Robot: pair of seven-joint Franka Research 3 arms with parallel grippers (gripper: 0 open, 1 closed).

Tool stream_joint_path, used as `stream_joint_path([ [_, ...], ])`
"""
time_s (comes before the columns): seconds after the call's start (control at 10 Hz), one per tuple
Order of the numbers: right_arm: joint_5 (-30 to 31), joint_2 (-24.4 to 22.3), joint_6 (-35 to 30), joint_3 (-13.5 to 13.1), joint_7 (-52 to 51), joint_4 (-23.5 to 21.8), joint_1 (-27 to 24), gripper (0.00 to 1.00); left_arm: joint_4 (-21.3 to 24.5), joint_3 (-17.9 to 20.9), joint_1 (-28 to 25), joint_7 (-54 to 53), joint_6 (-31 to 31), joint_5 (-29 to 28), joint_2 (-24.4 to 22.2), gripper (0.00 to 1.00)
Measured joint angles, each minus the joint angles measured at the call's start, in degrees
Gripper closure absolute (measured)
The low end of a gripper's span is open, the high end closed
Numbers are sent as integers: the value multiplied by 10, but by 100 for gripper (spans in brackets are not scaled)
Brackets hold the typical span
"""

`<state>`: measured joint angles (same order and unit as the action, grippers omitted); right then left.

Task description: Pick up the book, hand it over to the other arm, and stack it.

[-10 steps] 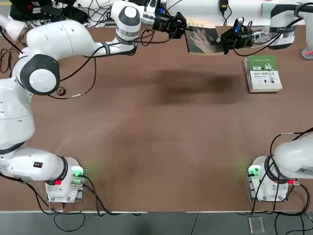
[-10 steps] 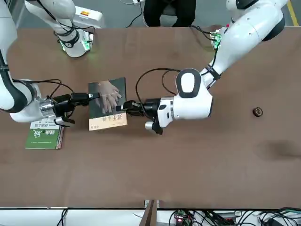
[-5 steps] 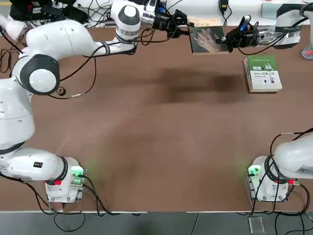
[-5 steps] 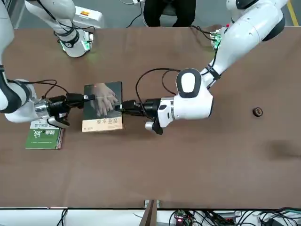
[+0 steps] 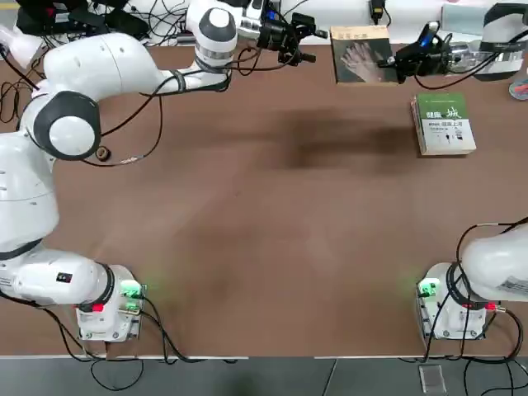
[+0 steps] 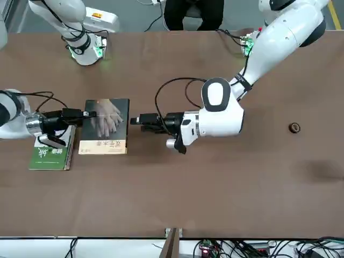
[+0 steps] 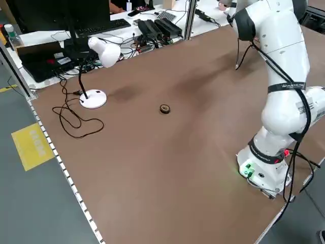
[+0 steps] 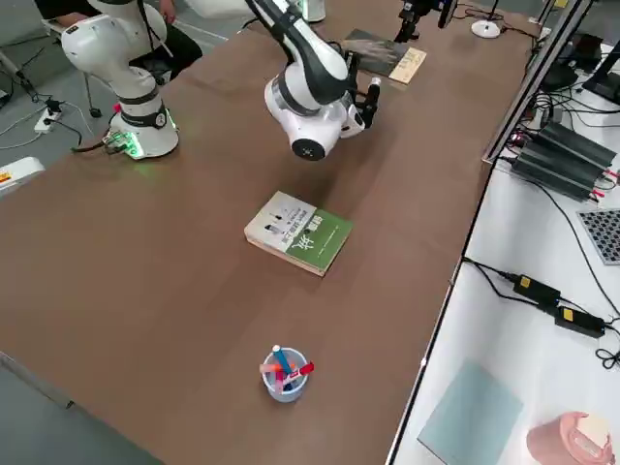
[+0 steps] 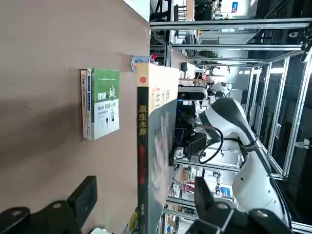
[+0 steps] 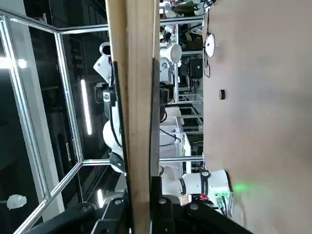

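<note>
The book, dark grey-green with a pale hand image and a tan strip, hangs flat above the table. My right gripper is shut on the book's right edge; in the front view the right gripper pinches the book. My left gripper stands open a short gap away from the book's left edge, with nothing between its fingers. In the left wrist view the book's spine shows beyond the spread fingers. The right wrist view shows the book's edge clamped.
A thicker green-and-white book lies on the table just right of the held one. A small dark ring lies at the left. A pen cup stands at the right end. A desk lamp stands at the left edge.
My left gripper has opened and let go of the book. The right gripper has carried the book to the right, toward the green-and-white book, and levelled it.
</note>
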<state>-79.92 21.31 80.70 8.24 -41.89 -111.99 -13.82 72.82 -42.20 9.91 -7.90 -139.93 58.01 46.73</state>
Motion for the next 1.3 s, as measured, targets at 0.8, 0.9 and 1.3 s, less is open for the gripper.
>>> stream_joint_path([
  [0.8,175,4,-36,-8,-13,11,-124,85,76,-1,-105,14,65,-141,-85,11],
  [0.9,185,7,-37,-8,-18,14,-133,85,81,-1,-121,25,80,-187,-97,9],
  [1.3,244,36,-37,-8,-26,47,-166,85,83,-1,-164,104,119,-418,-148,7],
])
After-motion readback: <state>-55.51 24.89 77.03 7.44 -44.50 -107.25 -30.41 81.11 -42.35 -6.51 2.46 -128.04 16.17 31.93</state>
